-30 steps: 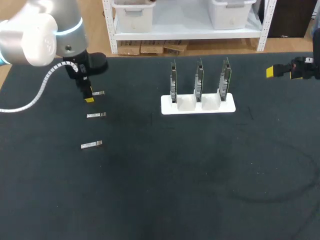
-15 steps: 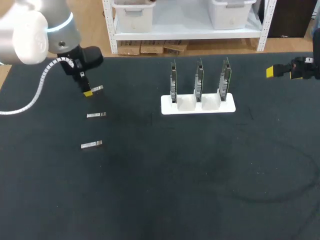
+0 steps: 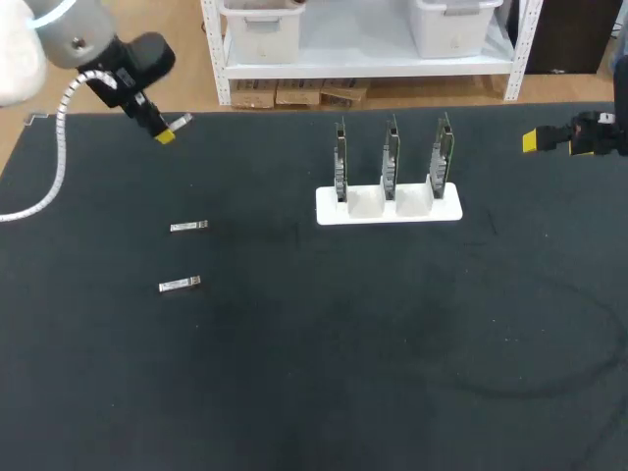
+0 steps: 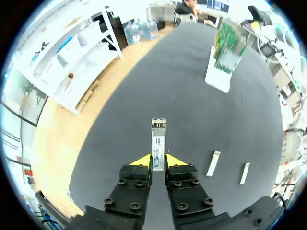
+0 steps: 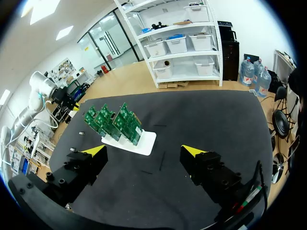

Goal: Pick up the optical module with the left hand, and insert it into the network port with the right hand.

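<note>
Held optical module: slim silver metal bar w/ printed label on its top face. Its rear end is clamped betw. the yellow tips of the left gripper, and the rest sticks straight out ahead of the fingers, up off the mat. In head view it's at approx 10 o'clock of the table, by the far-left corner.

2 spare modules of the same type, and, lie flat at 9 o'clock. The 2nd is at 6 o'clock of the 1st, apart and roughly parallel.

White stand at approx 12–1 o'clock holds 3 green boards, upright, side by side. Network ports are too small to make out.
</note>
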`<state>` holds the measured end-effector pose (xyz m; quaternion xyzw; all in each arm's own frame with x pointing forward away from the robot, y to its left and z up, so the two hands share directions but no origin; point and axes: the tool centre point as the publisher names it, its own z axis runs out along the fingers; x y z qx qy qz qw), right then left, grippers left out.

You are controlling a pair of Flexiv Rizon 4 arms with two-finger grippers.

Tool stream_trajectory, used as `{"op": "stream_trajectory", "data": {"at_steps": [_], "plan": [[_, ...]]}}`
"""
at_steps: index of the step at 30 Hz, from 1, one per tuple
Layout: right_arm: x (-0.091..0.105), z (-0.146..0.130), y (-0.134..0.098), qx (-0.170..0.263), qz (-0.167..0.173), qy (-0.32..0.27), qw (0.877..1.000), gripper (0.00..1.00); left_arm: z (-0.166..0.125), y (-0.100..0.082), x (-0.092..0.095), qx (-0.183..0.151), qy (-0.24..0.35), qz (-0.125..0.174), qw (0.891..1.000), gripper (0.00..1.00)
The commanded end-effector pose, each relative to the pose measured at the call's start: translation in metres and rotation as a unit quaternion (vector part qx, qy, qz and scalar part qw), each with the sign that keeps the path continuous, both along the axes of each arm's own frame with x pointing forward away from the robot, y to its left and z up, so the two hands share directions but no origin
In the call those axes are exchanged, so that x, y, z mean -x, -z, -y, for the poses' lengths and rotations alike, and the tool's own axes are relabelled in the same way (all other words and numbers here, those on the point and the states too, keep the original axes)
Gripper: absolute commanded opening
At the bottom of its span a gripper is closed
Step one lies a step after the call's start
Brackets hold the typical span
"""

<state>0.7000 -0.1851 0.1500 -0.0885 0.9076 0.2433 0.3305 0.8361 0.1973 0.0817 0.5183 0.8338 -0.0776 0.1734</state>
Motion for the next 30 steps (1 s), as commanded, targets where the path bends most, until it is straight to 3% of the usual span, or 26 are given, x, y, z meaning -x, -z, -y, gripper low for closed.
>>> {"op": "stream_trajectory", "data": {"at_steps": [1,4,20,30], "plan": [[0.000,0.000,0.000,0.000,0.000,0.000,1.000,1.00,-0.004,-0.025,0.025,0.048,-0.015,0.077,0.996,0.00],[0.000,0.000,0.000,0.000,0.000,0.000,1.000,1.00,-0.001,-0.034,0.028,0.036,-0.025,0.087,0.995,0.00],[0.000,0.000,0.000,0.000,0.000,0.000,1.000,1.00,-0.001,-0.036,0.031,0.039,-0.029,0.090,0.995,0.00],[0.000,0.000,0.000,0.000,0.000,0.000,1.000,1.00,0.047,-0.060,0.021,0.119,0.014,0.122,0.985,0.00]]}}
